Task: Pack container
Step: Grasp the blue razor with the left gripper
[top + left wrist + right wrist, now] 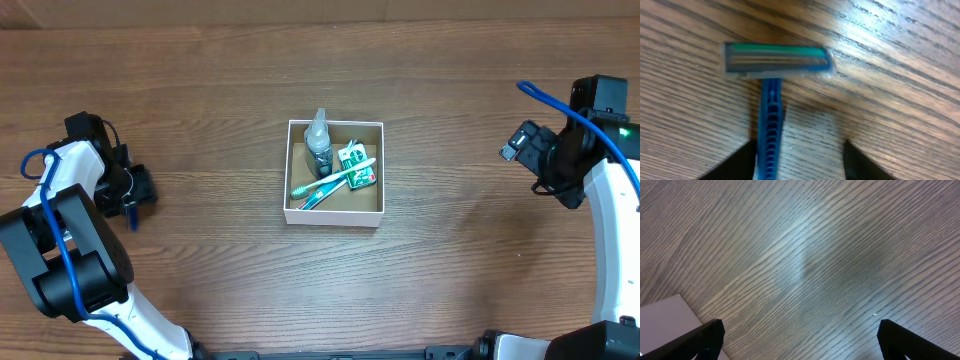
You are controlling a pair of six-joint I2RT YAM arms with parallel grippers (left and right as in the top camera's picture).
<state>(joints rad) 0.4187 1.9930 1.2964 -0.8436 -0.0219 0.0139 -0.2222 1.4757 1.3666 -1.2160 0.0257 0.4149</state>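
Razor (771,100) lies flat on the table (200,80), its handle running back between the parted jaws of the left gripper (799,162), its head crosswise and pointing away. The container (334,216) sits mid-table, well off to that gripper's right. The right gripper (800,335) hangs with its jaws wide apart.

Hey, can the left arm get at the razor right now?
Probably yes. The razor lies flat on the table, its handle inside the open left tool, and nothing covers it.
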